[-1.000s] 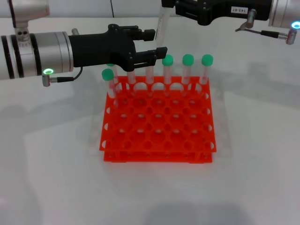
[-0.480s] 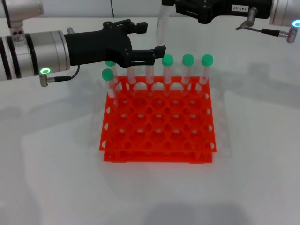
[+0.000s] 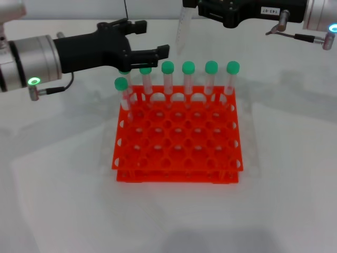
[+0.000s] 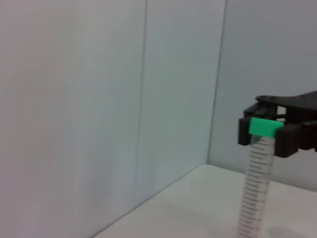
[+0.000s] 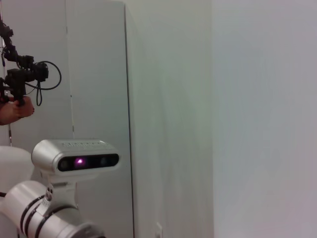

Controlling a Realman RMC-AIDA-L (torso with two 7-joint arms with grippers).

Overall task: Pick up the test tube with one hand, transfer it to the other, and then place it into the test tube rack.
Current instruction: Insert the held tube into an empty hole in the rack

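right gripper [image 3: 196,11] at top of the head view clenches the test tube [image 3: 181,31] by its green cap, tube hanging tilted above and behind the test tube rack [image 3: 177,138]. left gripper [image 3: 149,38] sits beside it with fingers spread, gripping nothing, over the rack's back-left tubes.

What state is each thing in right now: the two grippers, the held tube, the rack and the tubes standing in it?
Left gripper: open, empty, behind the rack's left side.
Right gripper: shut on the test tube's cap.
Test tube: hanging above the rack, slightly tilted.
Test tube rack: mostly unfilled.
Racked tubes: upright, capped.
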